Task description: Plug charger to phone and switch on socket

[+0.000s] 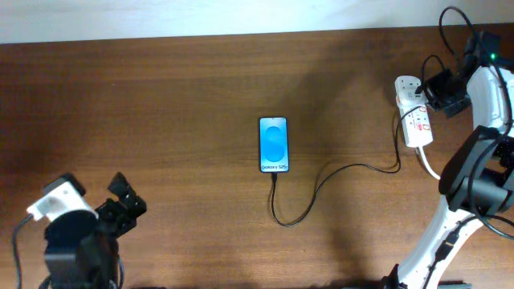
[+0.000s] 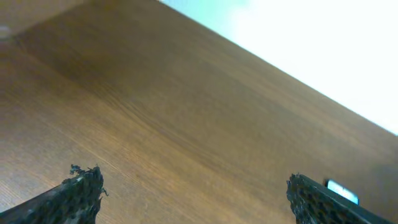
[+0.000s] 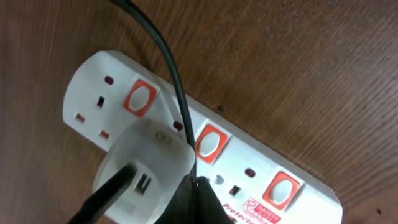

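Right gripper jaws pinched tight together, nothing held. Tip right over the socket, middle red switch just ahead of it; touching or not, hard to tell. White plug adapter pushed into the socket, just beside the jaws.

Left gripper jaws wide apart, only bare table between them. Phone well away from both pairs of jaws, charger cable seemingly already in its end.

Switch probably small and stiff — best poked straight down with the shut tip, no grabbing. Socket likely light, smooth plastic — easy to slide on the wood. Cable thin, soft and bendy. Phone smooth, easy to scratch.
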Robot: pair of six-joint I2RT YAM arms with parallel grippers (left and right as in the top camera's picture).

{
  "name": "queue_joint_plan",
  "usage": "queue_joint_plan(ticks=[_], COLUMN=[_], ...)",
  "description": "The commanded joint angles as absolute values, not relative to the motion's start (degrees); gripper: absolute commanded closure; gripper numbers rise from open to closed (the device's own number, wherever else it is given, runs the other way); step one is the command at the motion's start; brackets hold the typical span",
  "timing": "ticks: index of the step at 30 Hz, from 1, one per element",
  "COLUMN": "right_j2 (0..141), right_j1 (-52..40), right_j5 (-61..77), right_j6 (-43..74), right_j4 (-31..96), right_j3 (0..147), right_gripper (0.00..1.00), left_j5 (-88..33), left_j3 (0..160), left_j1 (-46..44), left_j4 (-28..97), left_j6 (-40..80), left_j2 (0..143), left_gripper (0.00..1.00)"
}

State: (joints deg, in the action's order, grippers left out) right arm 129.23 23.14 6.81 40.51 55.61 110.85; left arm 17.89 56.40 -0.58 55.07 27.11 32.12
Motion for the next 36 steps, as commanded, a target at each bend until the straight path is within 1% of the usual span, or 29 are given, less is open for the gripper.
queue_joint_plan(ticks=[1,13,20,24,26,31,36], right_j2=[131.4,132.0,136.8,136.8,135.9,126.1,110.1], right_j1=[22.8,22.6,19.9,19.1,19.7,23.7,25.6], right_j5=[7.1,7.8,7.8,7.9,7.7,-0.5,-0.7], right_j6=[40.9,40.9,40.9,39.1,39.2,39.2,39.2], right_j4=[55.2,53.7,53.3,54.4,56.9,65.5,69.5], right_j3=[111.8,111.8,111.8,111.9,112.4,115.1,115.1], right_gripper=[0.96,0.96,0.96,0.96,0.96,0.96,0.96], left_j5=[18.4,18.4,18.4,18.4,18.4,18.4,18.4], left_j3=[56.2,56.2,56.2,56.2,56.2,56.2,56.2], left_j1=[0.4,0.4,0.4,0.4,0.4,0.9,5.0], left_j4=[55.2,55.2,55.2,55.2,55.2,55.3,55.4], left_j6=[27.8,27.8,27.8,27.8,27.8,27.8,27.8], left_j2=[28.2,27.3,27.3,27.3,27.3,22.8,15.8], left_gripper=[0.00,0.01,0.01,0.01,0.01,0.01,0.01])
